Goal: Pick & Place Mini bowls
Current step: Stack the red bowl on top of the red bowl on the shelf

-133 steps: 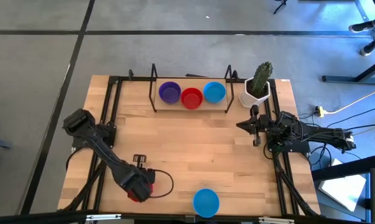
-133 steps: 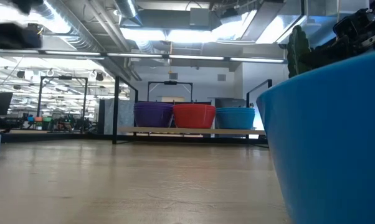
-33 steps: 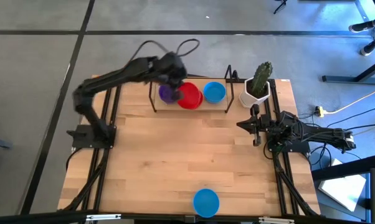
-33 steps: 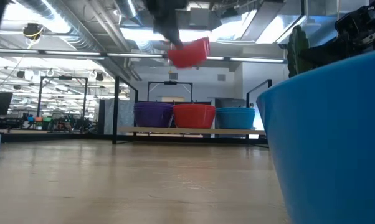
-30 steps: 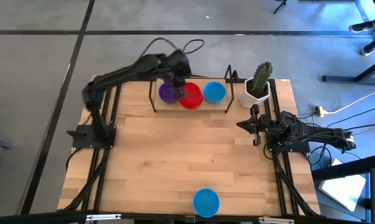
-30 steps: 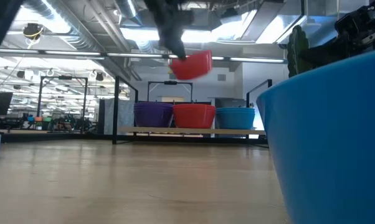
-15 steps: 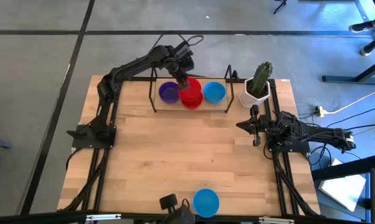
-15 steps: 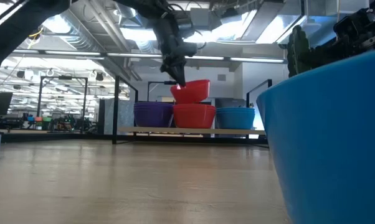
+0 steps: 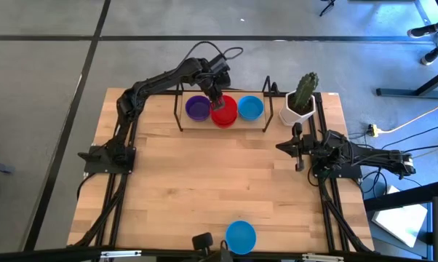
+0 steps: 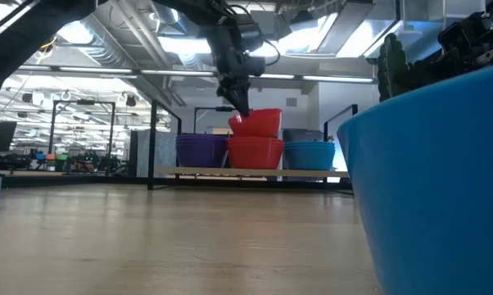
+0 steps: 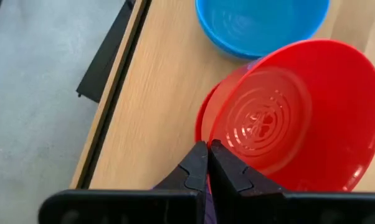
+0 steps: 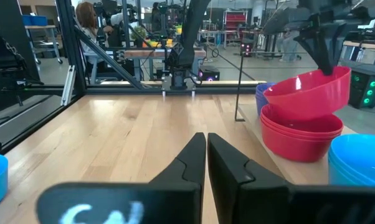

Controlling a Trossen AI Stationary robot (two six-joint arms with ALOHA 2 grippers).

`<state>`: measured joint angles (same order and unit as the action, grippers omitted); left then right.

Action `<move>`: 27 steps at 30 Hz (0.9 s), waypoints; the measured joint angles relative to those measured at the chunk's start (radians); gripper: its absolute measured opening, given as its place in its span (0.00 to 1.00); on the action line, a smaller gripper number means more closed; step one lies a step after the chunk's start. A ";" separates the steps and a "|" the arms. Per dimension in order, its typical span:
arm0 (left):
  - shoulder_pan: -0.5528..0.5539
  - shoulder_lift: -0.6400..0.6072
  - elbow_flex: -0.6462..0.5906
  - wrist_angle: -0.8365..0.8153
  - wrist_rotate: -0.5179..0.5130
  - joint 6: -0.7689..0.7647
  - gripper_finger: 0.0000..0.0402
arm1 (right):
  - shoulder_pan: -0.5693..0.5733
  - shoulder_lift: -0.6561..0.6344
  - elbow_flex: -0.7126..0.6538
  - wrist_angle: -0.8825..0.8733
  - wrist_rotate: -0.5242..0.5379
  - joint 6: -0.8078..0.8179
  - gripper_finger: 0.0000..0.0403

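High view, left arm: I see it stretched to the far edge of the wooden bench (image 9: 204, 182), its left gripper (image 9: 217, 101) over the middle of the bowl row.
High view, bowls: a small round purple plastic bowl (image 9: 197, 108), a red plastic bowl stack (image 9: 225, 115) and a light blue plastic bowl (image 9: 250, 108) sit side by side inside a black metal frame (image 9: 180, 102); a lone light blue plastic bowl (image 9: 241, 236) sits at the near edge.
High view, right arm: parked at the right side, right gripper (image 9: 297, 148) just in front of the white pot with a green cactus (image 9: 301, 99).
Low view: the left fingers (image 10: 237, 102) pinch the rim of a small red plastic bowl (image 10: 257, 123), tilted, just above and partly nested in the red stack (image 10: 255, 152); purple (image 10: 201, 151) and blue (image 10: 309, 154) flank it. The lone blue bowl (image 10: 431, 180) fills the right foreground.
Left wrist view: fingers (image 11: 194, 165) clenched on the held red bowl's (image 11: 299, 115) rim; the stack's edge (image 11: 202, 115) shows under it, the row's blue bowl (image 11: 262, 25) beyond.
Right wrist view: the right fingers (image 12: 225, 163) are pressed together, gripping nothing; the held red bowl (image 12: 309, 87) hangs tilted over the stack (image 12: 299, 134).
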<state>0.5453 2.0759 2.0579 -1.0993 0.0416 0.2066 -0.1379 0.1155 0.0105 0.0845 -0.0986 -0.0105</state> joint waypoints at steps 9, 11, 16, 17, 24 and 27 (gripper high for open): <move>0.007 0.051 -0.001 -0.004 -0.023 0.007 0.01 | 0.000 0.000 0.000 -0.001 0.000 -0.001 0.05; 0.007 0.062 -0.001 -0.004 -0.024 0.007 0.01 | 0.000 0.000 0.000 -0.003 0.000 -0.003 0.05; 0.006 0.077 -0.001 -0.003 -0.020 0.016 0.01 | 0.000 0.000 0.000 -0.010 0.000 -0.016 0.05; 0.006 0.077 -0.001 -0.003 -0.019 0.017 0.01 | 0.000 0.000 0.000 -0.011 0.000 -0.016 0.05; -0.001 0.078 -0.001 -0.003 -0.020 0.029 0.03 | 0.000 0.000 0.000 -0.011 0.000 -0.016 0.05; -0.007 0.078 -0.001 -0.003 -0.020 0.045 0.07 | 0.000 0.000 0.000 -0.012 0.000 -0.016 0.05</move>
<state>0.5386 2.1536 2.0571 -1.1026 0.0216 0.2511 -0.1379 0.1158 0.0105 0.0720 -0.0986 -0.0269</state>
